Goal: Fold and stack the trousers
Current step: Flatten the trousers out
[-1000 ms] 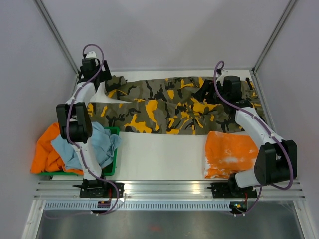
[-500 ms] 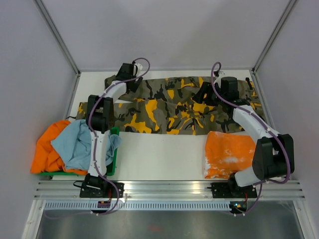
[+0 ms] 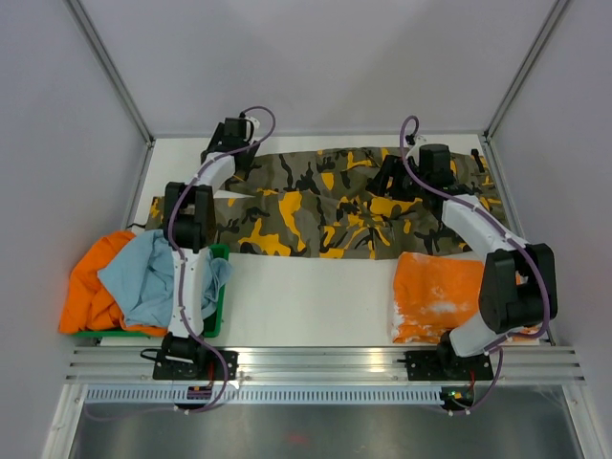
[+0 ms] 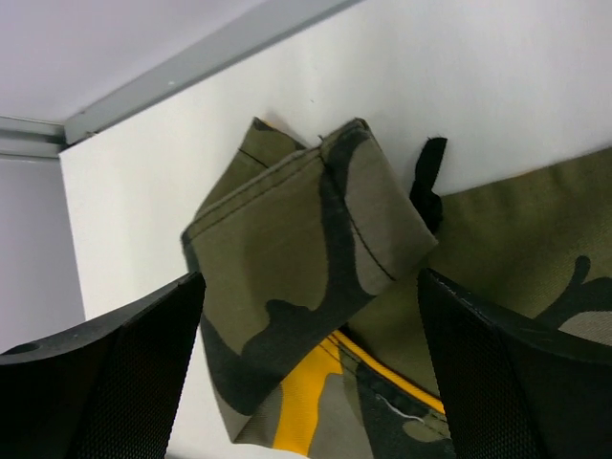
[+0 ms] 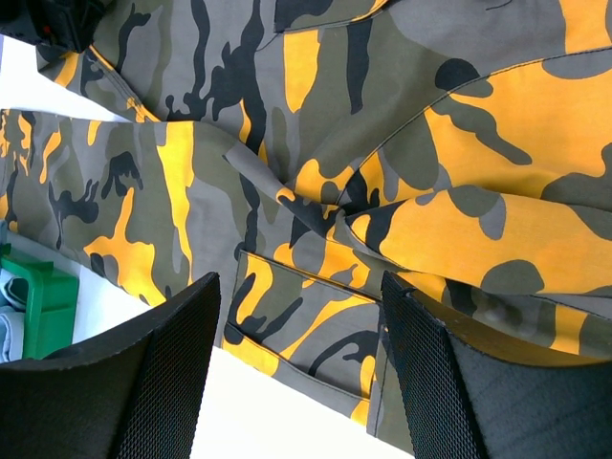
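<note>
Where bolted at the near edge: both arm bases, side by side on a metal rail (image 3: 316, 361).
Near left: green bin (image 3: 219, 292), mostly buried under a light blue cloth (image 3: 153, 277) and an orange cloth (image 3: 86, 292); anything beneath them hidden.
Near right: orange garment (image 3: 435, 292) with pale patches, flat on the white bench (image 3: 306, 296); right edge covered by the right arm (image 3: 512, 287).
Middle to far: the trousers (image 3: 306, 206), spread lengthwise across the far half of the bench, legs to the left, waist end to the right; parts under both arms out of sight.
Left arm (image 3: 189, 215): reaching to the far-left corner, above the end of one leg.
Left jaws: spread wide, gripping nothing; in the wrist view, a dark finger (image 4: 96, 373) on each side of a folded-over hem (image 4: 306, 249); contact with the cloth impossible to judge.
Beside the hem: small black tab (image 4: 430, 177), nature unclear.
Right jaws: spread, pinching nothing, hovering over wrinkled cloth near the waist; fingertips visible in the lower half of the wrist view.
Left edge of the right wrist view: a corner of the green bin; blurred dark shape at top left, unidentifiable.
</note>
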`<state>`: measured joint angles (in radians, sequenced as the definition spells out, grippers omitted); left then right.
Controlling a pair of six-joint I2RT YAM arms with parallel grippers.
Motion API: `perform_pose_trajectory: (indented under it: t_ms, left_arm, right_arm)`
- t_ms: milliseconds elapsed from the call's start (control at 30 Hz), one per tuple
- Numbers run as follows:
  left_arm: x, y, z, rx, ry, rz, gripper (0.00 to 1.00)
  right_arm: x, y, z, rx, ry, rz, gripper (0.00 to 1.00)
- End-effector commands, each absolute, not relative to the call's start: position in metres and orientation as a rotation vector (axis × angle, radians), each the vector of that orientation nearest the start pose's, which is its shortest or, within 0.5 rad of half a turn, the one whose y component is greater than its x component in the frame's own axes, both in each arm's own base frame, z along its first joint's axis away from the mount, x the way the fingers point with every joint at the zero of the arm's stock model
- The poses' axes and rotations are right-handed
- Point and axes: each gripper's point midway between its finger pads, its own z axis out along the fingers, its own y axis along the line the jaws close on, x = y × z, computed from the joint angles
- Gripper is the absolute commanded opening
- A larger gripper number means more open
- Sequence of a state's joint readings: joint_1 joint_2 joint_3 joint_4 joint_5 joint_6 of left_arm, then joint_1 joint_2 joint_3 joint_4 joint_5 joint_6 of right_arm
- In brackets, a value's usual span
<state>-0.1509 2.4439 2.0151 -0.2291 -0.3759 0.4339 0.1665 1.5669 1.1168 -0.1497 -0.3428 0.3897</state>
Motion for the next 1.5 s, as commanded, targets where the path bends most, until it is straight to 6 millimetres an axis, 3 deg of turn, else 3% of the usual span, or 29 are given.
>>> perform_pose_trajectory:
  t_ms: [0,167,200,267,300,367,433,467,500,533,567,600,633,700,767,867,967,1100,1133,1200,1233,1333,1467]
  left_arm:
    - [0.643,-0.018,0.068,0.452,2.168,0.568,0.96]
    - [0.647,-0.015,0.065,0.438,2.17,0.558,0.89]
    - [0.647,-0.01,0.065,0.417,2.175,0.556,0.84]
    - [0.651,-0.006,0.074,0.33,2.169,0.53,0.63]
    - [0.651,0.0,0.074,0.258,2.179,0.487,0.42]
    - [0.653,0.004,0.081,0.202,2.173,0.415,0.29]
    - [0.654,0.011,0.092,0.131,2.156,0.337,0.02]
    - [0.653,0.015,0.096,0.107,2.148,0.321,0.02]
    - [0.653,0.023,0.116,0.075,2.111,0.29,0.02]
    - [0.647,0.026,0.111,0.034,2.12,0.253,0.02]
    - [0.649,0.03,0.122,0.0,2.075,0.227,0.02]
    - [0.646,0.049,0.148,-0.09,2.021,0.171,0.02]
    - [0.638,0.057,0.142,-0.137,2.026,0.134,0.02]
    - [0.632,0.081,0.165,-0.283,1.952,0.019,0.02]
    - [0.623,0.108,0.162,-0.368,1.94,-0.058,0.02]
    - [0.616,0.122,0.158,-0.45,1.94,-0.109,0.03]
    - [0.609,0.136,0.148,-0.48,1.97,-0.087,0.07]
    - [0.593,0.162,0.136,-0.591,2.011,0.078,0.1]
    - [0.586,0.175,0.135,-0.656,2.004,0.154,0.28]
    - [0.577,0.181,0.128,-0.703,2.018,0.206,0.74]
    - [0.574,0.184,0.127,-0.712,2.022,0.217,0.91]
    - [0.57,0.181,0.128,-0.707,2.042,0.211,0.94]
    - [0.565,0.163,0.152,-0.7,2.033,0.153,0.95]
  right_arm:
    - [0.43,0.153,0.178,0.017,2.164,0.71,0.75]
    - [0.433,0.155,0.176,0.015,2.169,0.713,0.75]
    - [0.433,0.157,0.176,0.015,2.17,0.716,0.75]
    - [0.435,0.158,0.177,0.018,2.168,0.72,0.75]
    - [0.435,0.158,0.177,0.019,2.168,0.721,0.75]
    - [0.435,0.16,0.177,0.022,2.166,0.724,0.75]
    - [0.435,0.162,0.176,0.021,2.17,0.726,0.75]
    - [0.435,0.163,0.176,0.021,2.171,0.727,0.75]
    - [0.434,0.163,0.175,0.021,2.174,0.729,0.75]
    - [0.433,0.164,0.174,0.017,2.175,0.728,0.75]
    - [0.433,0.165,0.174,0.022,2.175,0.73,0.75]
    - [0.433,0.166,0.174,0.018,2.174,0.732,0.75]
    - [0.433,0.168,0.174,0.016,2.172,0.735,0.75]
    - [0.431,0.169,0.172,0.018,2.175,0.739,0.75]
    - [0.43,0.172,0.171,0.011,2.177,0.742,0.75]
    - [0.427,0.173,0.169,0.008,2.179,0.744,0.75]
    - [0.423,0.173,0.161,0.013,2.19,0.743,0.75]
    - [0.417,0.172,0.151,0.027,2.211,0.736,0.75]
    - [0.416,0.171,0.149,0.031,2.216,0.735,0.75]
    - [0.415,0.171,0.148,0.032,2.219,0.732,0.75]
    - [0.415,0.171,0.148,0.028,2.219,0.73,0.76]
    - [0.414,0.171,0.145,0.034,2.224,0.73,0.76]
    - [0.412,0.173,0.139,0.041,2.237,0.738,0.76]
